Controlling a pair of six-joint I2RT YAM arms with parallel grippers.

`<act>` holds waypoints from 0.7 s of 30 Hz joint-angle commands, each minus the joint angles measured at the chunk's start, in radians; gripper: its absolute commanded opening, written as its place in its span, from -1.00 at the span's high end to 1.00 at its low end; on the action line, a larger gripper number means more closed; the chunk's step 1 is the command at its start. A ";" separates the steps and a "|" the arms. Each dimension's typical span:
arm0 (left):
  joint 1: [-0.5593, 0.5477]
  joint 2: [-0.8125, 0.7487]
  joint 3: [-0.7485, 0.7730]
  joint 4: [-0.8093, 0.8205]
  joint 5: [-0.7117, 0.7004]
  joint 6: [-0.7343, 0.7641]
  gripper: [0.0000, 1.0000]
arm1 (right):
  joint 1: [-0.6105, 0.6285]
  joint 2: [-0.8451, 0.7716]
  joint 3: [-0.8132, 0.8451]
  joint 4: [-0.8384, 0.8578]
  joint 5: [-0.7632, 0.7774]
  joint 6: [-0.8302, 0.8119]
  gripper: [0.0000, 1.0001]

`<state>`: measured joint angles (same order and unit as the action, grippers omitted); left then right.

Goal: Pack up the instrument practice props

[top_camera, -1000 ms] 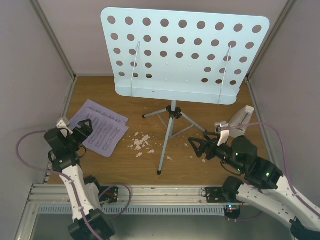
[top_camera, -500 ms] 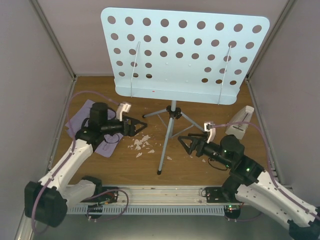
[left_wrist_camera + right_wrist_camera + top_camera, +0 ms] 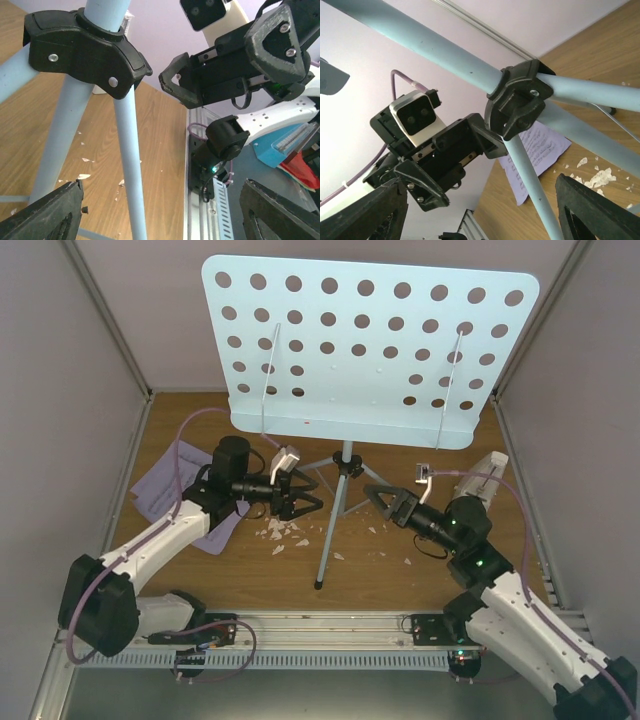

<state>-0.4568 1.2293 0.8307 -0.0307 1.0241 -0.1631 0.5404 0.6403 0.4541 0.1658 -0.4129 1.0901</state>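
The pale blue music stand, with its round-holed desk (image 3: 370, 350), stands mid-table on tripod legs that meet at a black hub (image 3: 346, 468). My left gripper (image 3: 316, 496) is open just left of the front leg. In the left wrist view (image 3: 160, 215) that leg (image 3: 131, 165) runs between its wide-apart fingers (image 3: 45, 215). My right gripper (image 3: 375, 502) is open on the right of the tripod. In the right wrist view (image 3: 480, 215) it faces the hub (image 3: 520, 102). The sheet-music pages (image 3: 160, 490) lie at the left under my left arm. The white metronome (image 3: 488, 470) stands at the right. I see no clear cover.
Small white crumbs (image 3: 282, 530) are scattered on the wooden floor left of the front leg, with a few at the right (image 3: 407, 562). Grey walls close in the sides and back. A metal rail (image 3: 320, 630) runs along the near edge.
Both arms have swung in toward the tripod. My left gripper left the sheet music and came right to the front leg. My right gripper moved slightly left toward the hub.
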 commanded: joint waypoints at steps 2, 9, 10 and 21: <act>-0.031 0.036 0.008 0.122 0.011 0.058 -0.71 | -0.015 0.024 0.009 0.089 -0.035 0.038 -0.53; -0.072 0.073 0.027 0.090 -0.063 0.080 -0.61 | -0.016 0.111 0.017 0.133 -0.024 0.033 -0.28; -0.075 0.084 0.037 0.088 -0.069 0.076 -0.59 | -0.016 0.132 0.017 0.146 -0.024 0.035 -0.26; -0.143 0.189 0.107 0.071 -0.113 0.087 -0.22 | -0.042 0.260 0.048 0.240 -0.021 0.033 0.00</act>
<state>-0.5762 1.3899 0.8940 0.0128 0.9226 -0.0982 0.5240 0.8787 0.4717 0.3210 -0.4290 1.1229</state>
